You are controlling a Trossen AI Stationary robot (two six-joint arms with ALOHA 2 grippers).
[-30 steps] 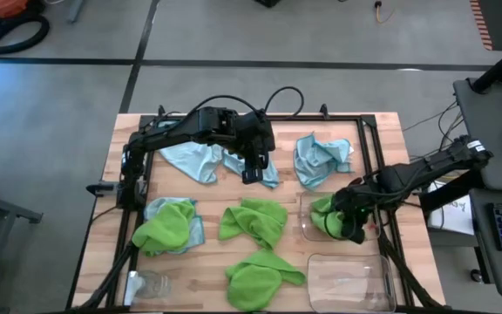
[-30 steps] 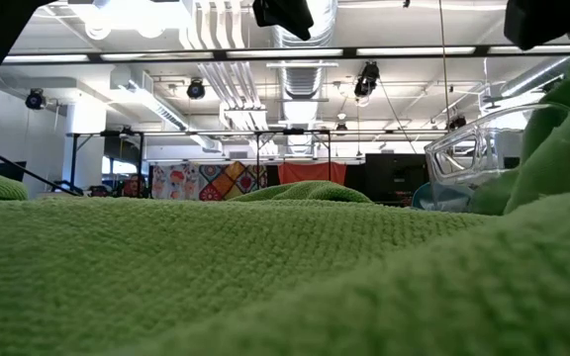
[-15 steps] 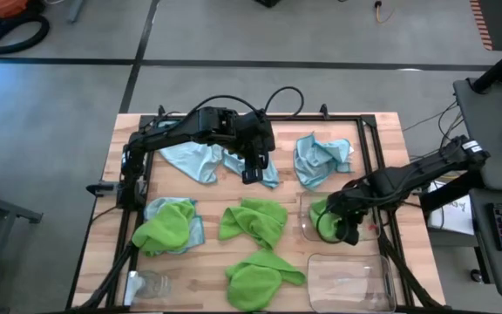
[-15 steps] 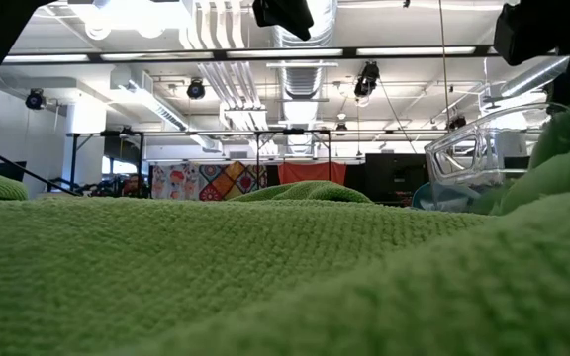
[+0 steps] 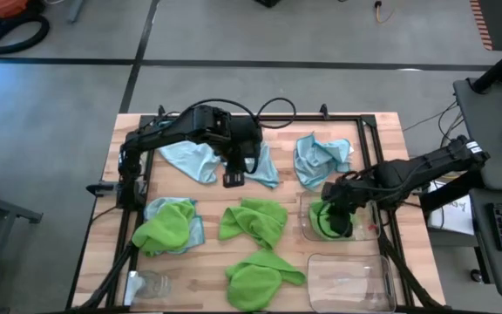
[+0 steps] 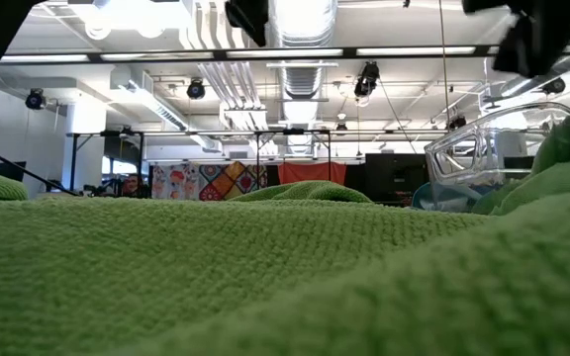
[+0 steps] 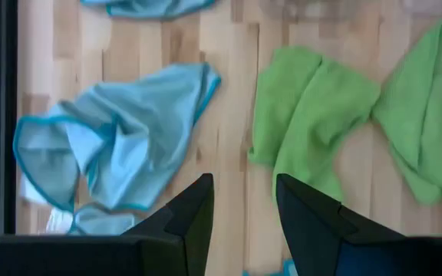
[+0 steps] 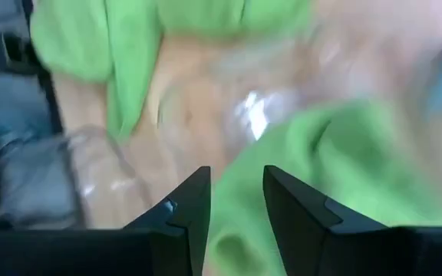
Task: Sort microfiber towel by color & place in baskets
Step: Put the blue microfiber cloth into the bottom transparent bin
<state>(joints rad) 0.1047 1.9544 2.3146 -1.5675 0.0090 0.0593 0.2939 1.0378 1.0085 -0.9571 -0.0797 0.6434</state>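
Note:
My left gripper (image 5: 234, 179) hangs open and empty over bare wood, between a sky-blue towel (image 7: 121, 146) and a lime-green towel (image 7: 321, 115). My right gripper (image 5: 335, 208) is open and empty just above the far basket (image 5: 369, 228). A green towel (image 5: 323, 220) lies bunched in that basket and also shows in the right wrist view (image 8: 336, 169). The near basket (image 5: 352, 281) holds nothing. On the table lie blue towels (image 5: 194, 159) (image 5: 321, 157) and green towels (image 5: 253, 220) (image 5: 262, 275). Another green towel (image 5: 166, 227) lies on a blue one.
A small clear glass jar (image 5: 151, 283) stands at the near left corner. A dark metal frame (image 5: 129, 174) runs along the table's sides. In the low view a green towel (image 6: 265, 277) fills the foreground and the basket (image 6: 483, 148) shows at the right.
My left gripper has gone toward the table's left edge and a little toward the near edge, off the blue towel. My right gripper has moved toward the far-left corner of the far basket. The green towel stays behind in the basket, sunk lower than before.

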